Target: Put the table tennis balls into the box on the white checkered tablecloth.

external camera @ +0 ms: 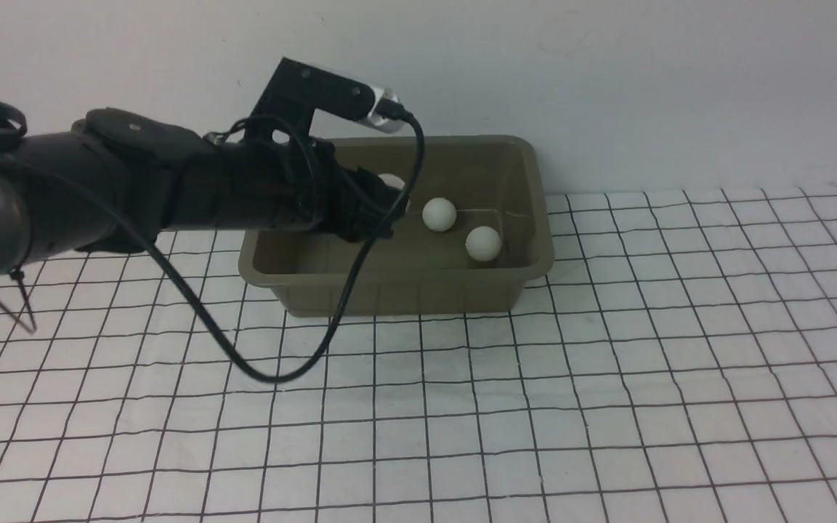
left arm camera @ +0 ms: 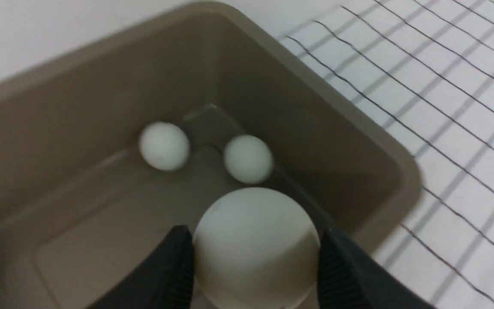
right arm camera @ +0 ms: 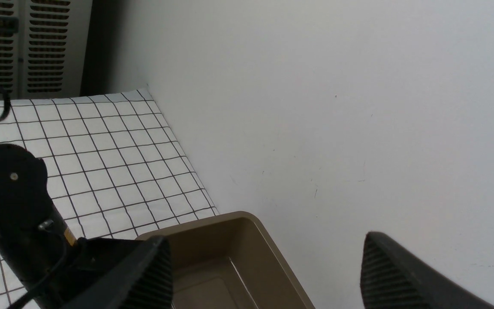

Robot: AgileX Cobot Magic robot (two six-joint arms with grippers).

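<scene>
First table tennis ball (external camera: 439,214) and second ball (external camera: 484,243), white, loose on the floor of the box (external camera: 418,294), centre of the front view, just right of the left claw (external camera: 383,207). Third ball (left arm camera: 255,249) clenched between the left claw's black fingers (left arm camera: 174,266), touching both, above the box's interior and apart from the other two. Right claw (right arm camera: 266,242) released, fingers spread with nothing between; box on the white checkered tablecloth (external camera: 607,363), near the wall (external camera: 607,87)
</scene>
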